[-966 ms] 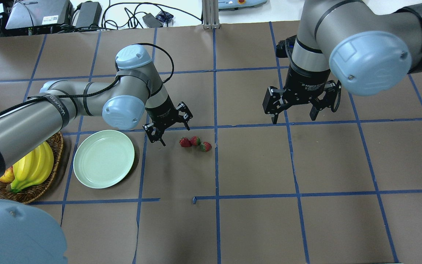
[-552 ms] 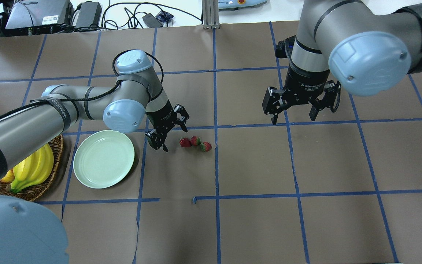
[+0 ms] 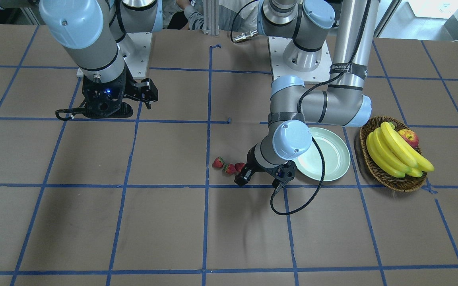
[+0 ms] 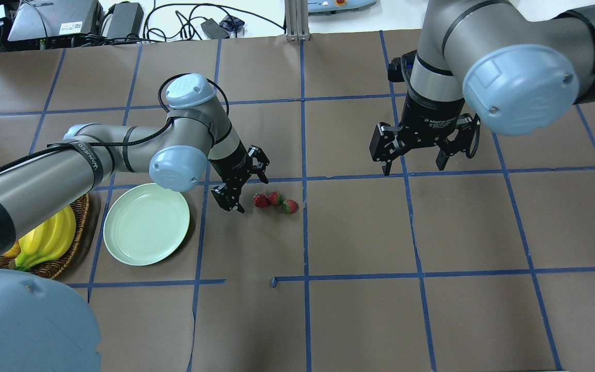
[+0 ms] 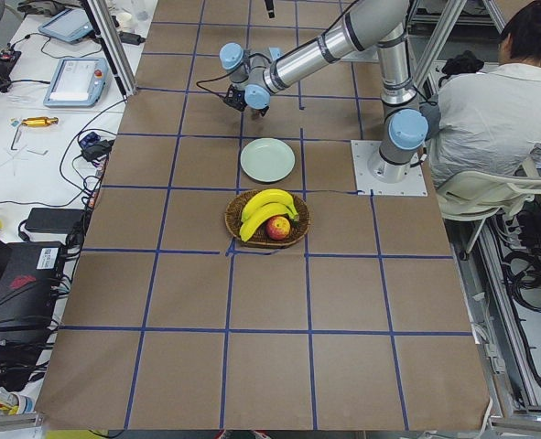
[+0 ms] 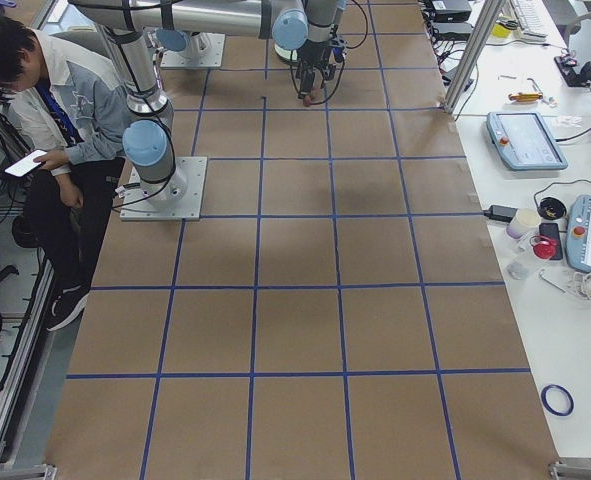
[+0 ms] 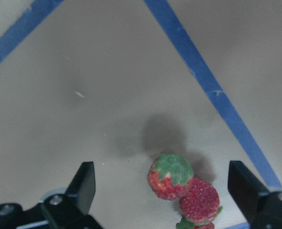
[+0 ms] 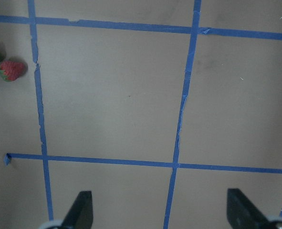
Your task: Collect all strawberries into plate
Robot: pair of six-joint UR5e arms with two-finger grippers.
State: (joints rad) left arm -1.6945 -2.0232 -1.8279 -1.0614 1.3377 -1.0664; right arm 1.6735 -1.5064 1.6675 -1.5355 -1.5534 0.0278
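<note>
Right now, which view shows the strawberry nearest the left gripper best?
Left wrist-mounted: the strawberry is large, leafy top clear, ahead of the open left gripper. Overhead shows it small but unblocked; front-facing has the gripper partly covering it; right wrist seems to miss it; side views, too small.

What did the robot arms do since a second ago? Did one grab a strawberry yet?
Not yet. The left gripper swung a little closer to the strawberries and turned. In its wrist view, the nearest berry now lines up between its open jaws. It holds nothing. The strawberries, the plate and the open right gripper stayed where they were.
</note>
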